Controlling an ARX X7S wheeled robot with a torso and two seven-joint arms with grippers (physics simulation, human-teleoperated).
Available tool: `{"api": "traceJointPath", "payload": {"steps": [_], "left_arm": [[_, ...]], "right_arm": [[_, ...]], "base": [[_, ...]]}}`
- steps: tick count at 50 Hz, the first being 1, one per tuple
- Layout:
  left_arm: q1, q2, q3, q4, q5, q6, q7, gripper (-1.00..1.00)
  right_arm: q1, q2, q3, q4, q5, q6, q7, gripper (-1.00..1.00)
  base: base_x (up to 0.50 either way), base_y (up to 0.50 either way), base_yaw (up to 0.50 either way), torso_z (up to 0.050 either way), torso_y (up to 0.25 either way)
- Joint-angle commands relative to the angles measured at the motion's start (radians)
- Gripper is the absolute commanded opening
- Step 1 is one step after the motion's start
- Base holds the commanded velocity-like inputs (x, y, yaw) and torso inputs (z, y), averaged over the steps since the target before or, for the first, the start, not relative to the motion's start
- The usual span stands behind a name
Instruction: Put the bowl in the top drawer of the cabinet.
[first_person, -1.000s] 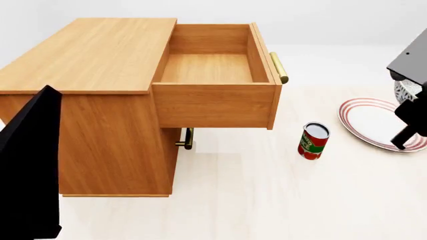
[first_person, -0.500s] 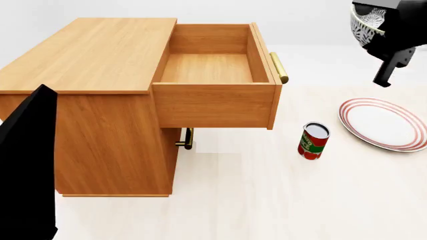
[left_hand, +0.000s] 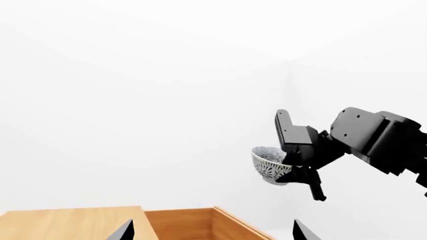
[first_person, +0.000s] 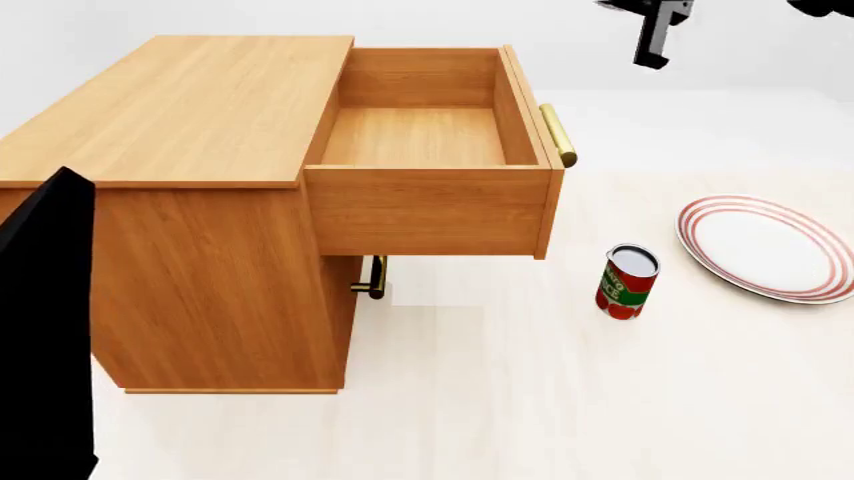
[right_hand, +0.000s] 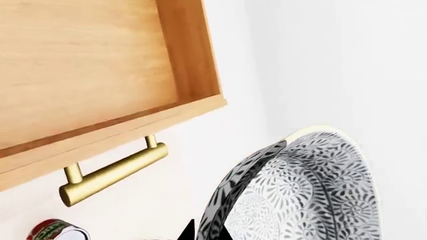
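Observation:
The white black-patterned bowl (right_hand: 303, 192) hangs in the air, tilted, with my right gripper (right_hand: 205, 233) shut on its rim. The left wrist view shows that bowl (left_hand: 269, 164) and the right gripper (left_hand: 301, 167) high above the far right corner of the top drawer (left_hand: 190, 225). The head view catches only a black finger (first_person: 654, 38) of that gripper at the upper edge; the bowl is out of that view. The top drawer (first_person: 424, 135) of the cabinet (first_person: 187, 110) stands pulled out and empty, brass handle (first_person: 558, 134) at its right. My left gripper (left_hand: 212, 233) is open, holding nothing.
A red can (first_person: 626, 281) stands on the pale floor right of the drawer. Further right lies a white plate (first_person: 763, 247) with red rim rings. The lower drawer's brass handle (first_person: 372, 277) shows under the open drawer. My left arm (first_person: 47, 330) fills the lower left.
My right gripper has risen from beside the plate and moved left with the bowl, carrying the bowl past the head view's upper edge. The left arm shifted slightly left.

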Motion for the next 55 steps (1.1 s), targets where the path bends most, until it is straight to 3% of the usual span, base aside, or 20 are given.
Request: {"api": "traceJointPath", "payload": {"steps": [1,8,29,55], "left_arm": [[0.002,-0.007,-0.012,0.0,-0.008,0.002,-0.004,1.0],[0.008,-0.008,-0.032,-0.003,-0.019,-0.002,-0.005,1.0],[0.023,0.021,-0.052,0.008,-0.023,-0.022,-0.007,1.0],[0.004,0.017,-0.098,0.013,-0.04,-0.047,0.003,1.0]], "right_arm": [[0.012,-0.189,0.05,0.21,-0.014,-0.154,-0.002,-1.0],[0.008,-0.233,0.082,0.207,-0.011,-0.187,-0.01,-1.0],[0.045,-0.233,-0.096,-0.033,0.281,-0.113,0.05,-1.0],[0.08,-0.233,-0.112,-0.097,0.307,-0.085,0.046,-1.0]], "base": [[0.0,0.0,0.0,0.0,0.0],[0.0,0.0,0.0,0.0,0.0],[0.0,0.0,0.0,0.0,0.0],[0.0,0.0,0.0,0.0,-0.013]]}}
